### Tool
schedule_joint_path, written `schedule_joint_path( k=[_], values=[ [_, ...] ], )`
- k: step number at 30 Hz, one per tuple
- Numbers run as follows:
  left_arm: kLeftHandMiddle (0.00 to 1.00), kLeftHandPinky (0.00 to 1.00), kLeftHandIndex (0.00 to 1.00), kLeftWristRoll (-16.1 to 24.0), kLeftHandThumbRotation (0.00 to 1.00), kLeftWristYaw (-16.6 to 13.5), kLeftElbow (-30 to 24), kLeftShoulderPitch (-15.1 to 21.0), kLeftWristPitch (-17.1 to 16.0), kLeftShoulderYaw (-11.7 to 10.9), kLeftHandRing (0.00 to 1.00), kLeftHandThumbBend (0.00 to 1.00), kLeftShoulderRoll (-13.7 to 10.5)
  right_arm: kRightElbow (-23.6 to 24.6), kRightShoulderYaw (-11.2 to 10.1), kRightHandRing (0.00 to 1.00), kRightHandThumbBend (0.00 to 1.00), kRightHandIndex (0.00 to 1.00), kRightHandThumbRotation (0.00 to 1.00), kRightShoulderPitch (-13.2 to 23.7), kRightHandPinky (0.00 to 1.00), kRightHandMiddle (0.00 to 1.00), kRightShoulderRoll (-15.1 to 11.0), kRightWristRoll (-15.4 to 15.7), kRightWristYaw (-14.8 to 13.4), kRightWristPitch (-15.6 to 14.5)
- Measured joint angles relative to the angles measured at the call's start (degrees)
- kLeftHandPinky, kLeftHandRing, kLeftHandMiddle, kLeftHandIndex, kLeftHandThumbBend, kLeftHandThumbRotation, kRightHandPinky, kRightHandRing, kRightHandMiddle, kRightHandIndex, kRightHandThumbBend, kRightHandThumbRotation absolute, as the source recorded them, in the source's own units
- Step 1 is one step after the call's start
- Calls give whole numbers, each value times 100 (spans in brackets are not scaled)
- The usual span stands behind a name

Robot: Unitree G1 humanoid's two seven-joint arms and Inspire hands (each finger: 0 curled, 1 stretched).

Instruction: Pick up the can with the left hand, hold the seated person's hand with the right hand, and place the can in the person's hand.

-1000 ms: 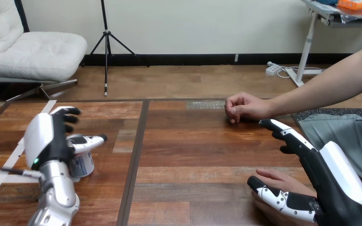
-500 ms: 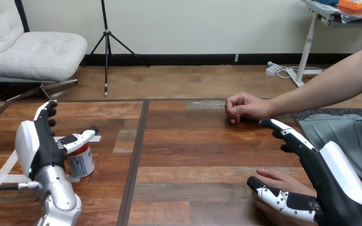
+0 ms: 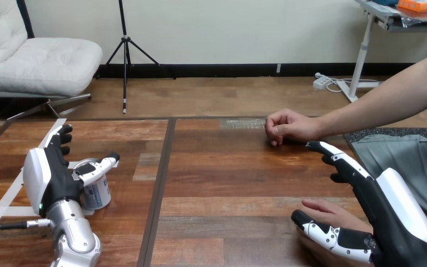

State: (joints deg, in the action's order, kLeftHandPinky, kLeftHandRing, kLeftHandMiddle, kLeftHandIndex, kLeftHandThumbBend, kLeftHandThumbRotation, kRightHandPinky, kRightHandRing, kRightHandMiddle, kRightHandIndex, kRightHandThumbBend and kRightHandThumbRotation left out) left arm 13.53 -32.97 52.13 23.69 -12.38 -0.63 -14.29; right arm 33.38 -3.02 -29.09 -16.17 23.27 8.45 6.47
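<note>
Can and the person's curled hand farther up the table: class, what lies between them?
Head view: only bare table, crossed by a dark seam, between the can and the person's curled hand.

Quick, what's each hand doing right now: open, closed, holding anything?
Left hand: open, thumb over the can, not gripping it.
Right hand: open, thumb across the person's near hand, not curled round it.

Bright, even light; soft, faint shadows.
</note>
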Motion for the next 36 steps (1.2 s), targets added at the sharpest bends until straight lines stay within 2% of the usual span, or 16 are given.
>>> schedule_joint_path(
  k=[16,36],
  values=[
    [82,71,82,35,0,54,241,0,54,-2,79,77,7,0,0,91,53,89,0,0,81,93,10,-10,47,-17],
    [79,68,78,36,0,98,451,0,35,4,76,78,10,0,0,91,52,89,0,0,81,93,11,3,48,-17]
  ],
)
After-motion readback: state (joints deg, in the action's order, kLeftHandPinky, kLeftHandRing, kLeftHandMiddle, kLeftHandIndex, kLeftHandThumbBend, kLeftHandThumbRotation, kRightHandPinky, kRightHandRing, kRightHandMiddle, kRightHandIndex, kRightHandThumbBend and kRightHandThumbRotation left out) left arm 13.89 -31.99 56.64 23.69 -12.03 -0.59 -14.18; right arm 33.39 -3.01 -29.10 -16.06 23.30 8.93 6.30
